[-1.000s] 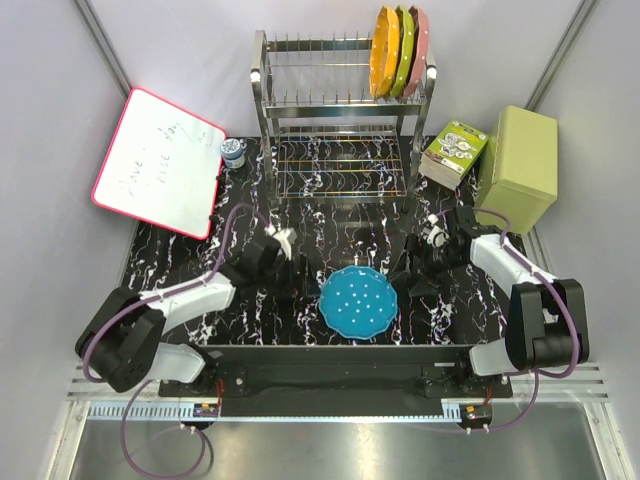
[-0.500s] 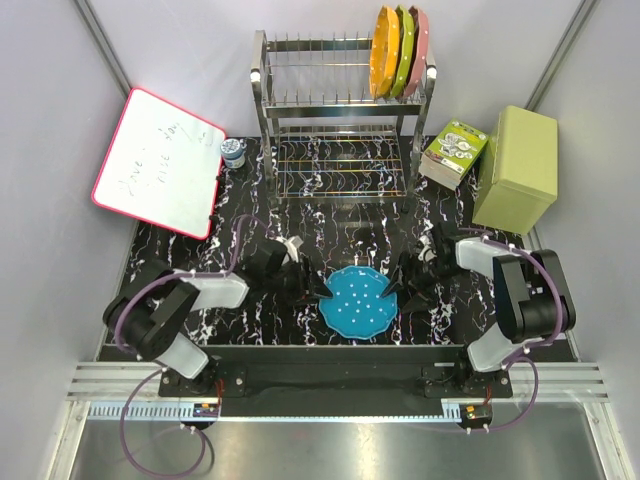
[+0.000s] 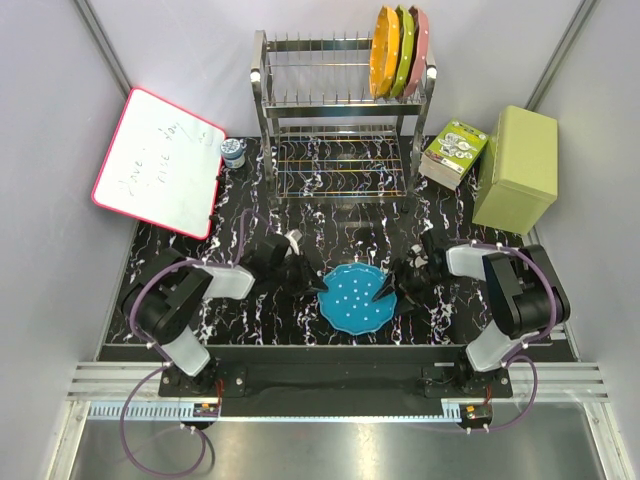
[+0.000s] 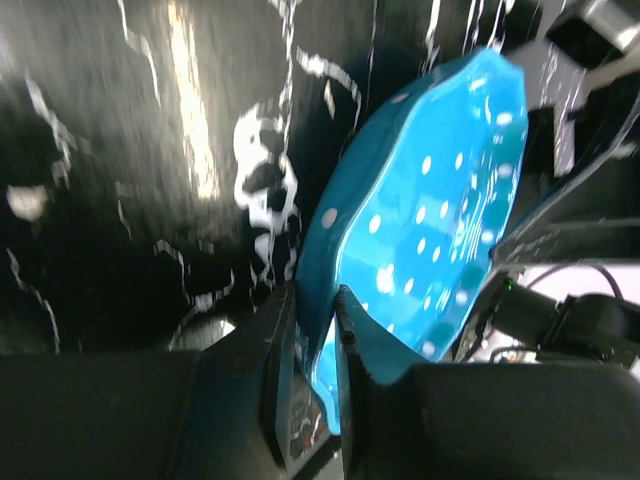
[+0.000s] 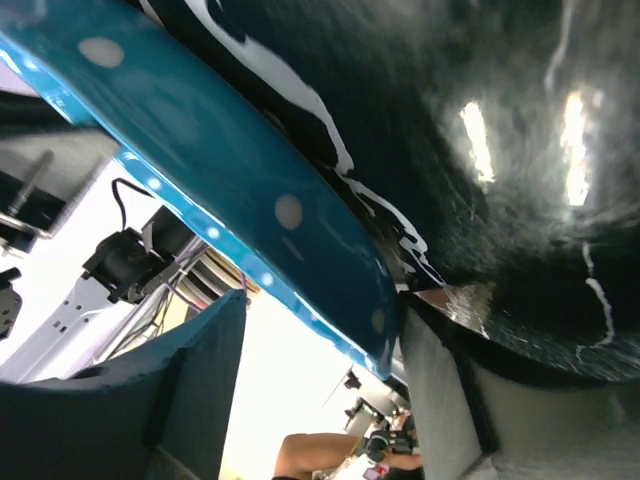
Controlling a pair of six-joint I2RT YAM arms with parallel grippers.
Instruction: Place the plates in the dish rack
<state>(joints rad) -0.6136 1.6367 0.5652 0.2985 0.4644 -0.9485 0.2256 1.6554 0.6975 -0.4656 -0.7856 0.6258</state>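
Because the blue plate (image 3: 358,300) lies flat on the desk (image 3: 300,215), short of the dish rack (image 3: 340,110) where three plates (image 3: 400,50) already stand, we take it by opposite rims: the left end effector (image 3: 318,285) pinches the left rim between nearly closed fingers, the right end effector (image 3: 388,290) straddles the right rim, jaws apart

The dish rack (image 3: 340,120) stands at the back of the surface (image 3: 350,225), with three plates (image 3: 400,50) upright at the right end of its top tier. A whiteboard (image 3: 158,175) and a jar (image 3: 233,152) lie to its left, a book (image 3: 453,152) and a box (image 3: 518,168) to its right. The fourth plate (image 3: 358,300) sits near the front, between the left end effector (image 3: 312,282) and the right end effector (image 3: 392,290).
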